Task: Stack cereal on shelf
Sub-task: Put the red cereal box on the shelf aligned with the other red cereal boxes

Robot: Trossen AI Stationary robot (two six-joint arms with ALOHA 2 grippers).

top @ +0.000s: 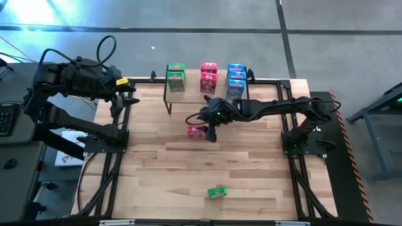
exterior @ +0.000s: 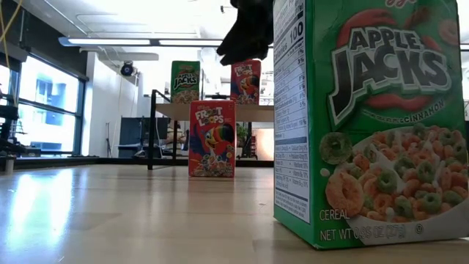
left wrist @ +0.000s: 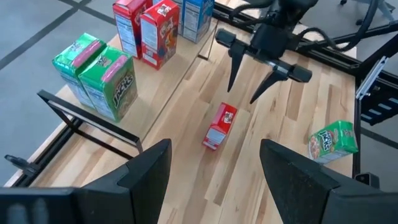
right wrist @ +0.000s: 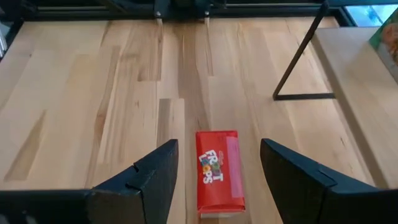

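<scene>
Wooden surface [top: 188, 169] carries everything; shelf [top: 195, 91] sits along its far edge so finished boxes line up in colour groups: Apple Jacks pair [top: 176, 76] at the shelf's left end, Froot Loops pair [top: 208, 75] mid, blue boxes [top: 235, 78] at the right end. Right gripper [top: 210, 133] hangs over a loose Froot Loops box [top: 197, 130] standing just in front of the shelf, fingers [right wrist: 149, 177] spread either side, not touching, likely lined up for a pick. One more Apple Jacks box [top: 217, 193] waits near the near edge. Left gripper [top: 130, 94] parked by the far-left corner, fingers released, empty.
</scene>
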